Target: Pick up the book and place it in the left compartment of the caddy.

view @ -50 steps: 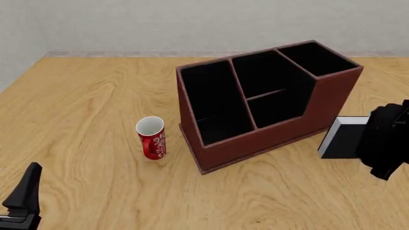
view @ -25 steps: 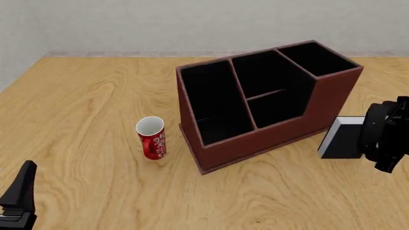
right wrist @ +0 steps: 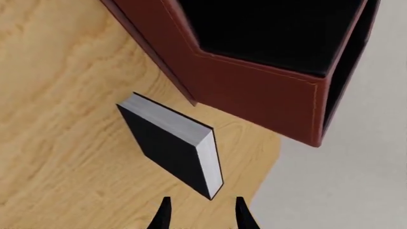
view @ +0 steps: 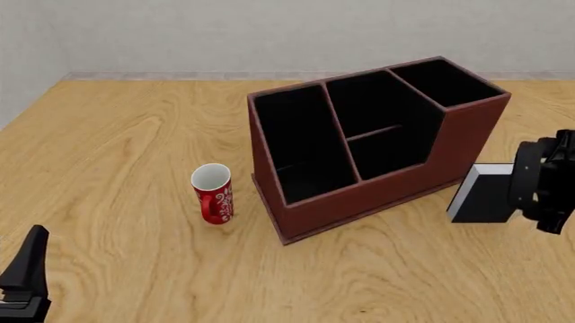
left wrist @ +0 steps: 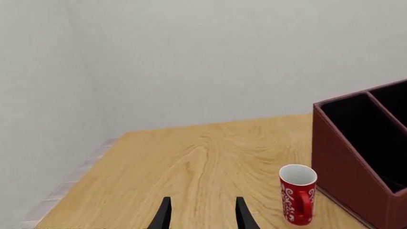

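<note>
The black book point(view: 486, 196) with white page edges stands on the table just right of the reddish-brown caddy point(view: 359, 195), a little apart from it. The left compartment point(view: 301, 145) is a long black slot with nothing in it. My right arm point(view: 542, 192) hangs over the book's right side. In the right wrist view my right gripper point(right wrist: 201, 217) is open above the book point(right wrist: 168, 148), with nothing between its fingers. My left gripper point(view: 27, 269) is open and empty at the near left corner, far from the book.
A red mug point(view: 213, 193) with a white pattern stands left of the caddy; it also shows in the left wrist view point(left wrist: 298, 193). The table's far edge lies behind the book. A pale wall closes the far side.
My right arm has drawn back and to the right, uncovering more of the book. My left gripper has shifted slightly to the left. The book, caddy and mug have not moved.
</note>
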Robot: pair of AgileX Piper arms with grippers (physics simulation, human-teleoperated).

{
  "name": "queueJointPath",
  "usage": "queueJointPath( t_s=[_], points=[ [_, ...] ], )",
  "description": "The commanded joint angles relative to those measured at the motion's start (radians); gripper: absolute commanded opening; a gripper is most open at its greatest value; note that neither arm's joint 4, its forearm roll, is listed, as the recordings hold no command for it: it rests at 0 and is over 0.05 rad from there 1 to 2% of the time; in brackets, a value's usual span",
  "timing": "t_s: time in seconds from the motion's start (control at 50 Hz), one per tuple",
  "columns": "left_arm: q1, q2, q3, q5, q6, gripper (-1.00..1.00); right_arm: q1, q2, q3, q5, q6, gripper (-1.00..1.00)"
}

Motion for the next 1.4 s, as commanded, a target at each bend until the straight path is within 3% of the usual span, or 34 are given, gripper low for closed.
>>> queueJointPath(
  t_s=[0.02,0.56,0.98,1.4],
  points=[
    [0.015,0.000,0.006,-0.007,-0.004,1.00,-0.004,0.022,-0.036,0.017,-0.021,1.00],
    [0.042,0.000,-0.008,0.005,0.003,1.00,0.029,0.137,-0.061,-0.059,-0.008,1.00],
    [0.061,0.000,-0.003,-0.004,-0.001,1.00,0.018,0.197,-0.026,-0.123,-0.032,1.00],
    [0.068,0.000,0.004,-0.008,-0.002,1.00,0.015,0.220,-0.020,-0.132,-0.032,1.00]
  ],
)
